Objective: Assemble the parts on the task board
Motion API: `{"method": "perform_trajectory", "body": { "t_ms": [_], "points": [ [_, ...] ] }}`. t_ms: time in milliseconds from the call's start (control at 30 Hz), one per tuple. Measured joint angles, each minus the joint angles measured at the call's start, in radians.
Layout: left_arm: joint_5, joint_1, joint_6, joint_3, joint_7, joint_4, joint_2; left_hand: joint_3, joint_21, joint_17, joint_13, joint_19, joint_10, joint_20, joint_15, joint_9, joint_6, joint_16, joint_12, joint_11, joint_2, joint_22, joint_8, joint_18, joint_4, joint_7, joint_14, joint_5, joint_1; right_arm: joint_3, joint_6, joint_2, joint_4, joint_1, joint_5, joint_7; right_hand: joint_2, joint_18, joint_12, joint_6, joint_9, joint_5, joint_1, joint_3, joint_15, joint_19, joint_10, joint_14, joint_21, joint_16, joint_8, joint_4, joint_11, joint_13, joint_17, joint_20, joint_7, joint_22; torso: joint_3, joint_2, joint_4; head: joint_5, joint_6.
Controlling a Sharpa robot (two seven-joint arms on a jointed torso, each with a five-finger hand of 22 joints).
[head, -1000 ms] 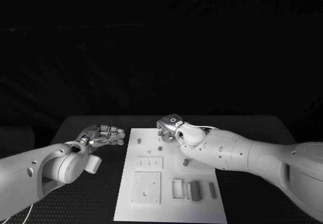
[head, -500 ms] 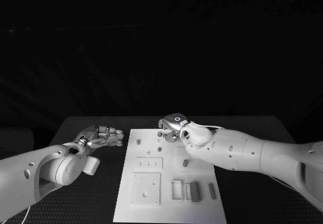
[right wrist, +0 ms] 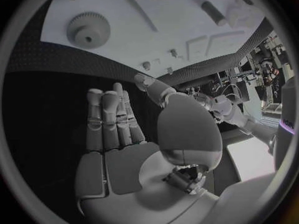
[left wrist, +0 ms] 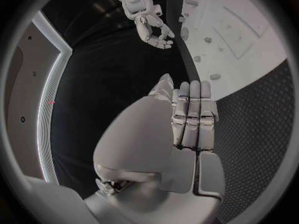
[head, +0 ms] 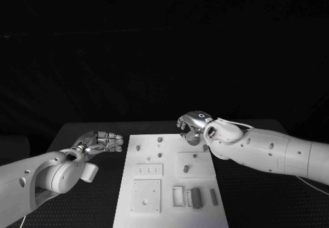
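Black table: task board (head: 171, 175) beneath right robot hand (head: 194, 124).

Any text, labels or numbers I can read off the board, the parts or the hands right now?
None can be read.
The task board carries only slots, holes and grey parts, with no printing visible.
The left hand and right hand show no lettering; the right wrist has a small lit ring, not a character.

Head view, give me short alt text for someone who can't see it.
A white task board lies on a black table with small grey parts on it. The right robot hand hovers above its far right corner; the left robot hand is beside its left edge.
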Motion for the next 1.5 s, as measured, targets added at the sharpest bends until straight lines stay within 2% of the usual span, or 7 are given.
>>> {"method": "perform_trajectory", "body": {
  "t_ms": [300, 600, 733, 800, 867, 1033, 1500],
  "points": [
    [0.000, 0.000, 0.011, 0.000, 0.007, -0.002, 0.001, 0.000, 0.000, 0.001, 0.000, 0.000, 0.004, 0.000, 0.000, 0.000, 0.000, 0.000, 0.000, 0.004, 0.000, 0.000, 0.000, 0.000, 0.000, 0.000, 0.000, 0.000, 0.000, 0.002, 0.104, -0.048, -0.003, 0.000, 0.043, 0.009, -0.037, 0.000, 0.000, 0.003, 0.001, 0.000, -0.016, -0.008, -0.004, 0.000, 0.004, -0.004, -0.008, 0.000, 0.007, 0.040, 0.003, -0.011, -0.004, 0.000, -0.003, 0.000, 0.0011, 0.000, -0.0006, -0.010, 0.005],
    [-0.001, 0.000, 0.016, 0.000, 0.008, -0.006, 0.005, -0.002, 0.000, 0.002, 0.000, 0.004, 0.004, 0.004, 0.000, 0.000, 0.000, 0.000, 0.000, 0.004, 0.000, 0.000, 0.000, 0.000, 0.002, 0.000, 0.000, 0.000, 0.000, 0.002, 0.129, -0.031, -0.064, 0.000, 0.040, 0.010, -0.068, 0.000, -0.007, -0.019, -0.007, 0.000, -0.023, -0.012, -0.007, -0.018, 0.003, -0.029, -0.014, 0.000, 0.003, 0.074, 0.004, -0.018, -0.006, 0.007, -0.006, 0.001, 0.0001, 0.000, 0.0014, -0.016, 0.003],
    [-0.001, 0.000, 0.018, 0.000, 0.009, -0.009, 0.007, -0.002, 0.000, 0.002, 0.000, 0.004, 0.004, 0.004, 0.000, 0.000, 0.000, 0.000, 0.000, 0.004, 0.000, 0.000, 0.000, 0.000, 0.002, 0.000, 0.000, 0.000, 0.000, 0.002, 0.135, -0.016, -0.092, 0.000, 0.033, 0.010, -0.076, 0.000, 0.028, -0.029, -0.011, 0.000, -0.014, -0.023, -0.016, -0.022, 0.037, -0.038, -0.013, 0.005, 0.003, 0.086, -0.015, 0.018, -0.006, 0.011, -0.001, 0.001, -0.0006, 0.000, 0.0022, -0.017, 0.001],
    [-0.001, 0.000, 0.019, 0.000, 0.009, -0.010, 0.008, -0.002, 0.000, 0.002, 0.000, 0.004, 0.004, 0.004, 0.000, 0.000, 0.000, 0.000, 0.000, 0.004, 0.000, 0.000, 0.000, 0.000, 0.002, 0.000, 0.000, 0.000, 0.000, 0.002, 0.139, -0.014, -0.102, -0.001, 0.027, 0.010, -0.078, 0.016, 0.088, -0.036, -0.011, 0.000, -0.012, -0.039, -0.036, -0.024, 0.086, -0.043, -0.015, 0.020, 0.003, 0.086, -0.033, 0.093, -0.005, 0.009, -0.004, 0.002, -0.0012, 0.000, 0.0029, -0.017, -0.001],
    [-0.001, 0.000, 0.019, 0.000, 0.009, -0.012, 0.009, -0.002, 0.000, 0.002, 0.000, 0.004, 0.004, 0.004, 0.000, 0.000, 0.000, 0.000, 0.000, 0.004, 0.000, 0.000, 0.000, 0.000, 0.002, 0.000, 0.000, 0.000, 0.000, 0.002, 0.143, -0.014, -0.107, -0.001, 0.023, 0.010, -0.082, 0.024, 0.212, -0.044, -0.011, 0.000, -0.008, -0.056, -0.047, -0.023, 0.041, -0.051, 0.004, 0.051, 0.003, 0.091, -0.057, 0.306, 0.007, 0.009, 0.000, 0.002, -0.0012, 0.000, 0.0029, -0.017, -0.002],
    [-0.001, 0.000, 0.020, 0.000, 0.009, -0.014, 0.009, -0.002, 0.000, 0.003, 0.000, 0.004, 0.004, 0.004, 0.000, 0.000, 0.000, 0.000, 0.000, 0.004, 0.000, 0.000, 0.000, 0.000, 0.002, 0.000, 0.000, 0.000, 0.000, 0.002, 0.160, -0.013, -0.116, -0.002, 0.017, 0.010, -0.083, 0.031, 0.525, -0.061, -0.022, 0.000, -0.002, -0.056, -0.063, -0.025, -0.102, -0.059, 0.050, 0.106, 0.009, 0.102, -0.066, 0.731, 0.020, 0.000, -0.018, 0.000, -0.0017, 0.000, 0.0023, -0.017, -0.004],
    [-0.001, 0.000, 0.022, 0.000, 0.008, -0.018, 0.012, -0.002, 0.000, 0.003, 0.000, 0.004, 0.004, 0.004, 0.000, 0.000, 0.000, 0.000, 0.000, 0.004, 0.000, 0.000, 0.000, 0.000, 0.002, 0.000, 0.000, 0.000, 0.000, 0.000, 0.223, -0.004, -0.148, -0.005, 0.030, 0.012, -0.083, 0.030, 0.644, -0.058, -0.026, 0.000, -0.002, -0.049, -0.068, -0.031, -0.102, -0.064, 0.086, 0.145, 0.019, 0.109, -0.066, 0.832, 0.024, -0.005, -0.020, 0.000, -0.0017, 0.000, 0.0015, -0.022, -0.006]
  ]
}}
